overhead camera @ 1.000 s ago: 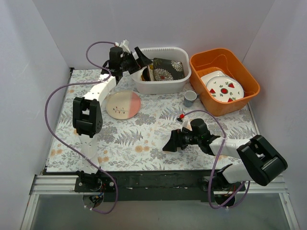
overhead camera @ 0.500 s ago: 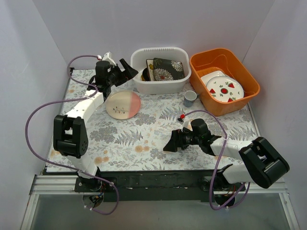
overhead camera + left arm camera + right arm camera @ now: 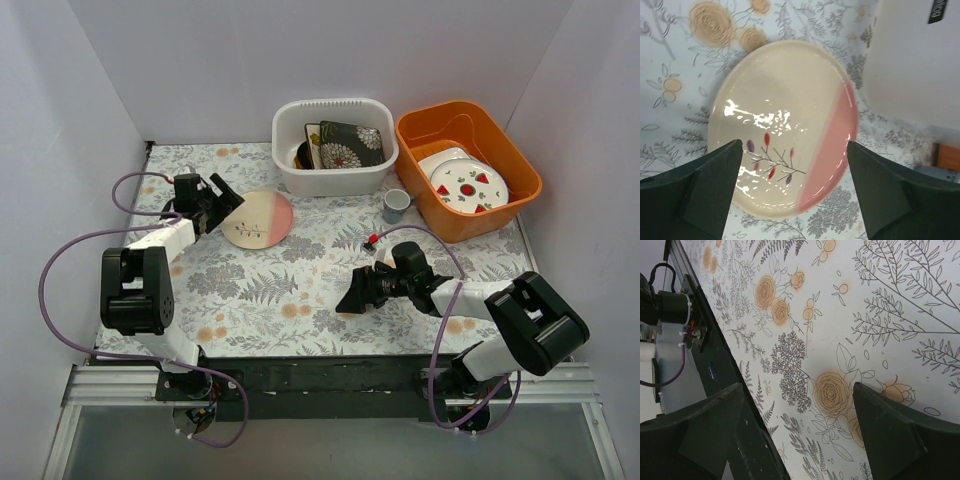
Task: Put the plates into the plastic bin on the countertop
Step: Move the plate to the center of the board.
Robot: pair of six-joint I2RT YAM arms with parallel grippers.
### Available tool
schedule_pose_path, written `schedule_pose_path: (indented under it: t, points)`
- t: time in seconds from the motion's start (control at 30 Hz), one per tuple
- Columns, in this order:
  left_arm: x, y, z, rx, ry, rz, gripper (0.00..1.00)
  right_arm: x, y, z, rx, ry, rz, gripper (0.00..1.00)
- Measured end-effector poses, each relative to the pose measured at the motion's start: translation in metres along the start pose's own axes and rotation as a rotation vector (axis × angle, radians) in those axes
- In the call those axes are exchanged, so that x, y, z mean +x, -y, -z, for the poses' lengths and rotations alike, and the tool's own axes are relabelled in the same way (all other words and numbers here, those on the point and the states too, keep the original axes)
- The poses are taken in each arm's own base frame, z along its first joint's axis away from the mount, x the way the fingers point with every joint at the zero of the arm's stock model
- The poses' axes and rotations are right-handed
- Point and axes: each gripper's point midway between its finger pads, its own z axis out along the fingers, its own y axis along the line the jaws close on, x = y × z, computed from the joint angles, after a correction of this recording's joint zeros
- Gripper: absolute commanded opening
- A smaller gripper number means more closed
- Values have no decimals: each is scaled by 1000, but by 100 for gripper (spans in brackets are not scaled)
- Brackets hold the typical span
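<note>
A pink and cream round plate [image 3: 257, 219] lies flat on the countertop [image 3: 300, 290], left of the white plastic bin [image 3: 335, 172]. The bin holds a black white-flowered square plate [image 3: 350, 145] leaning on edge with other plates behind it. My left gripper [image 3: 222, 198] is open and empty just left of the pink plate; in the left wrist view the plate [image 3: 785, 125] lies ahead between my fingers [image 3: 705, 195]. My right gripper [image 3: 352, 297] is open and empty low over the countertop [image 3: 850, 305] at centre right.
An orange tub [image 3: 466, 168] at the back right holds white plates with red fruit marks [image 3: 467, 187]. A small grey cup [image 3: 396, 205] stands between the bin and the tub. The black front rail [image 3: 320, 375] runs along the near edge.
My left gripper has left the bin, swung left and down, and now sits low beside the pink plate. My right gripper has barely shifted.
</note>
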Motion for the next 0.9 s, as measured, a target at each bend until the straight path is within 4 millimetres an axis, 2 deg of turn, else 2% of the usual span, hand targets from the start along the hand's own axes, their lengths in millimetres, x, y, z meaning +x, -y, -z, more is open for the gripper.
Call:
schedule_pose_path:
  t: [0.1,0.23,0.37,0.43,0.47,0.5,0.7,0.73,0.77,0.9]
  points:
    - [9,-12,0,-37,-13,6,76,0,-1,-2,-15,-3,4,98]
    - [20,-26,0,-73,-20,9,73,0,-2,-3,-27,-3,9,98]
    - [42,-51,1,-142,-48,15,71,0,-3,-4,-36,-4,12,98]
    - [52,-65,3,-174,-61,22,64,0,-3,-4,-40,-4,14,98]
    - [51,-66,4,-169,-53,26,60,0,-3,-4,-41,-5,15,98]
    - [51,-68,4,-171,-50,30,45,0,-3,-5,-43,-6,15,98]
    - [54,-75,-4,-160,-58,54,17,-1,-4,-6,-52,-6,17,98]
    - [55,-75,-6,-156,-63,55,3,-1,-4,-6,-51,-6,16,98]
    - [56,-74,-9,-145,-65,58,0,-1,-4,-6,-51,-6,16,98]
    - [56,-66,-18,-84,-74,76,0,-1,-4,-6,-51,-5,16,98]
